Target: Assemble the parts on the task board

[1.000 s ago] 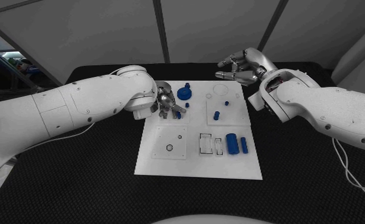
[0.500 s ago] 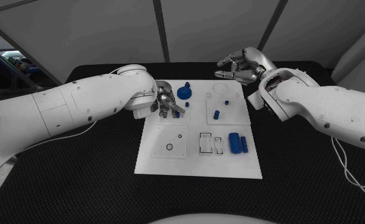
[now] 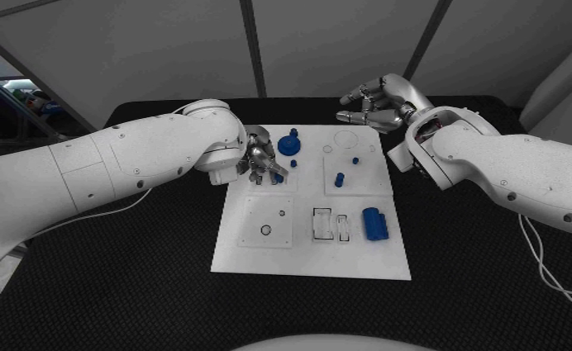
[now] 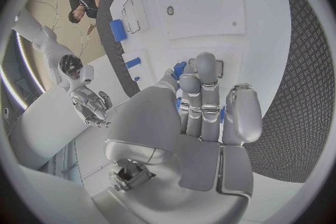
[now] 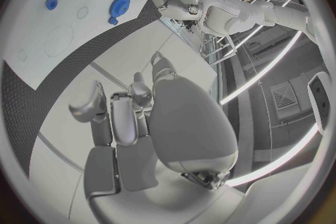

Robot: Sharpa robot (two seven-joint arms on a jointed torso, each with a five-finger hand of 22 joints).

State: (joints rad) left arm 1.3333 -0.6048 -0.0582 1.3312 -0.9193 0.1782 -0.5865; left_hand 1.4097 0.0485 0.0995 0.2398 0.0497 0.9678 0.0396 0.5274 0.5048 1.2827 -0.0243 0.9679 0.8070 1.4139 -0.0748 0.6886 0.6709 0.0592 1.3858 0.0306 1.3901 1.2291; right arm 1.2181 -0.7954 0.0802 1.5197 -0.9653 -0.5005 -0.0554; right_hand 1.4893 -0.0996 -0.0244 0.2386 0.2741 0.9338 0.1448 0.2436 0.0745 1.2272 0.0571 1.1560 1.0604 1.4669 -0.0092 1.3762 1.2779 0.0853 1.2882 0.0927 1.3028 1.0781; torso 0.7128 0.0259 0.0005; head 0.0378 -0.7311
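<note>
Nearest the robot, the white board (image 3: 312,260) lies flat in the middle of the black table (image 3: 119,285), its near strip bare. A step farther in, a faintly outlined square panel (image 3: 266,222) carries two small dark rings, and beside it come two narrow rectangular slots (image 3: 331,226). Right of those slots lies a chunky blue cylinder (image 3: 375,225) on its side, close to the board's right edge.

Farther up, a small blue peg (image 3: 340,178) stands on the right-hand panel, with a tinier blue stud (image 3: 355,158) beyond it. On the left, the left hand (image 3: 264,163) hovers low over the board's left edge, fingers curled downward among small blue pieces; whether it is actually pinching one I cannot tell. Just past its fingertips sits a round blue gear (image 3: 288,146), toothed rim visible, and another blue stud (image 3: 326,150) lies just in front of the gear.

At the far edge, the right hand (image 3: 379,106) hangs above the board's far right corner, fingers loosely bent with nothing in them.
</note>
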